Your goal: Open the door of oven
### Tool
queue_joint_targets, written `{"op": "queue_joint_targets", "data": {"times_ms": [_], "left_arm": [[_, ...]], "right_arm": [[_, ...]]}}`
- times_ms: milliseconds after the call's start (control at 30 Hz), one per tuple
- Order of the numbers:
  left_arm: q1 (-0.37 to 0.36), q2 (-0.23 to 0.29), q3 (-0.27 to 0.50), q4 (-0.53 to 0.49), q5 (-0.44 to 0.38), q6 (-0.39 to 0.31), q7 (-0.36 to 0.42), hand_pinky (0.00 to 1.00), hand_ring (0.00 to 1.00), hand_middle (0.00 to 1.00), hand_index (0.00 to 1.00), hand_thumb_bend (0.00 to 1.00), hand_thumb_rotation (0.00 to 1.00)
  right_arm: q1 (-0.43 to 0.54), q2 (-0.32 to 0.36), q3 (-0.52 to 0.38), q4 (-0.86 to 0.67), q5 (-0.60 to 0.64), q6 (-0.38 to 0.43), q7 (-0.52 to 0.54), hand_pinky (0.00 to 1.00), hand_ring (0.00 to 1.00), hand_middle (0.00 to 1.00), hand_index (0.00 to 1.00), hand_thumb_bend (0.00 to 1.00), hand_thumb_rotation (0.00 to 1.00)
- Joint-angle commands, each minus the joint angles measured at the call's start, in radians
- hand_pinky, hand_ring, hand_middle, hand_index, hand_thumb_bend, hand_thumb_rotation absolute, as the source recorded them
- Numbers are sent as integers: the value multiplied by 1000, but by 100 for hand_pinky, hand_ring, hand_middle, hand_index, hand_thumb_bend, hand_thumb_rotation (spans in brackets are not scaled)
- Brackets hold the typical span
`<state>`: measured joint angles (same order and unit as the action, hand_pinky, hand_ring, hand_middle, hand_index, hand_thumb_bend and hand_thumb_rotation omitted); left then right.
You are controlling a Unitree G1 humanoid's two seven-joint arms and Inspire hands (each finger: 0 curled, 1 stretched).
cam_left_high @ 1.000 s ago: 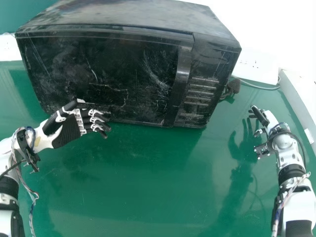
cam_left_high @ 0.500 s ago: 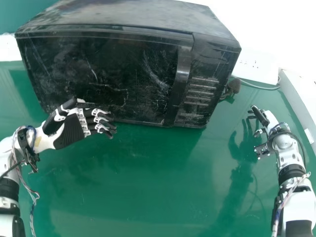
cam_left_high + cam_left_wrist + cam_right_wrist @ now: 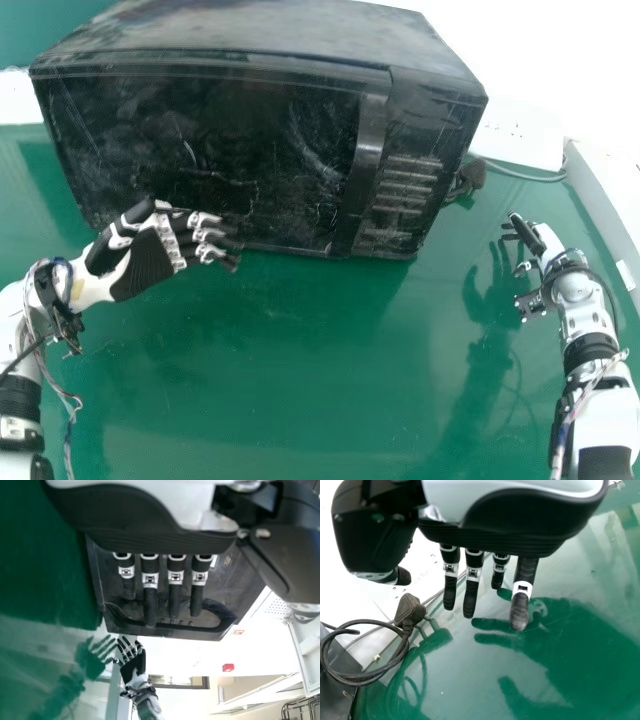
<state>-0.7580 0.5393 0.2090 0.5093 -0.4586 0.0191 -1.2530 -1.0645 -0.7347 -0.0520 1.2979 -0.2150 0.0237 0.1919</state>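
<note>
Head view: oven (image 3: 250, 35), black and scuffed, standing on the green table (image 3: 300, 370), on the far side and reaching from the left to a little right of the middle. Its door (image 3: 110, 130) faces the near side and sits closed. Handle (image 3: 369, 140): an upright, slightly curved bar at the door's right edge. Control panel (image 3: 420, 150) directly right of the handle.

Left hand (image 3: 145, 268): at the near left of the oven, before the lower left part of the door, well apart from the handle. Fingers open, extended toward the right; thumb raised on the far side of the palm. Left wrist view agrees: fingers straight, side by side, in front of the oven, nothing gripped. Whether any fingertip touches the door cannot be told.

Right hand (image 3: 545, 238): above the table on the right, well apart from the oven and its handle. Right wrist view gives the fingers as open and straight, nothing held, with a dark reflection of the hand on the glossy table beneath.

Surroundings: dark plug (image 3: 470, 176) just beside the oven's right side; its cable (image 3: 357, 683) lies in a loose coil, seen in the right wrist view. A pale ledge (image 3: 610, 200) runs along the table's right side.
</note>
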Motion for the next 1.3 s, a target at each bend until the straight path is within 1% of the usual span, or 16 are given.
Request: {"op": "queue_joint_targets", "data": {"times_ms": [0, 133, 200, 233, 300, 367, 400, 500, 567, 633, 733, 767, 833, 1000, 1167, 1267], "left_arm": [[31, -8, -2, -48, -27, 31, 6, 48, 73, 85, 83, 100, 80], [42, -8, -5, -93, -44, 66, 7, 50, 77, 89, 86, 100, 80], [46, -10, -5, -109, -50, 74, 8, 51, 79, 91, 87, 100, 80], [48, -13, -4, -115, -53, 72, 7, 51, 79, 91, 88, 100, 81], [52, -18, -1, -124, -59, 62, 0, 52, 81, 93, 89, 100, 82], [53, -22, 1, -132, -74, 77, -8, 53, 83, 94, 90, 100, 82], [53, -23, 2, -135, -84, 90, -12, 53, 84, 95, 90, 100, 81], [48, -26, -1, -137, -108, 123, -25, 56, 86, 96, 90, 100, 79], [50, -30, -2, -145, -111, 127, -23, 58, 87, 96, 89, 100, 78], [53, -35, -2, -156, -116, 133, -17, 60, 88, 97, 89, 100, 79], [56, -41, -2, -170, -125, 144, -9, 61, 91, 98, 90, 100, 79], [57, -43, -3, -176, -127, 148, -6, 63, 92, 99, 91, 100, 79], [61, -47, -5, -192, -126, 150, 3, 66, 94, 99, 91, 100, 79], [77, -54, -13, -246, -123, 156, 26, 71, 98, 100, 93, 100, 82], [86, -66, -20, -281, -124, 160, 46, 76, 100, 100, 93, 100, 83], [87, -71, -25, -292, -123, 168, 56, 79, 100, 100, 92, 100, 82]], "right_arm": [[114, 61, 34, 67, -32, 77, 49, 73, 78, 79, 79, 56, 45], [111, 60, 44, 67, -39, 78, 49, 69, 73, 75, 79, 54, 46], [114, 59, 34, 68, -30, 73, 54, 74, 76, 78, 79, 54, 44], [114, 58, 39, 68, -35, 71, 57, 73, 76, 78, 80, 54, 44], [115, 58, 43, 68, -39, 68, 56, 73, 77, 78, 78, 55, 48], [113, 61, 22, 68, -19, 82, 53, 72, 76, 77, 78, 55, 41], [111, 62, 8, 68, -5, 92, 64, 72, 76, 77, 80, 54, 43], [111, 61, 11, 66, -7, 86, 67, 69, 75, 77, 80, 53, 39], [111, 60, 28, 66, -23, 82, 66, 75, 79, 80, 80, 53, 44], [111, 57, 40, 66, -32, 76, 68, 72, 76, 76, 79, 53, 47], [106, 58, 47, 67, -38, 85, 63, 71, 76, 76, 79, 54, 45], [105, 61, 33, 67, -24, 93, 61, 70, 76, 78, 80, 54, 49], [107, 61, 34, 65, -26, 87, 60, 72, 77, 79, 82, 54, 45], [108, 54, 75, 66, -66, 69, 68, 79, 83, 83, 81, 54, 56], [111, 58, 18, 68, -11, 83, 77, 75, 79, 80, 79, 53, 46], [110, 56, 51, 66, -45, 74, 68, 72, 76, 77, 78, 54, 48]]}}
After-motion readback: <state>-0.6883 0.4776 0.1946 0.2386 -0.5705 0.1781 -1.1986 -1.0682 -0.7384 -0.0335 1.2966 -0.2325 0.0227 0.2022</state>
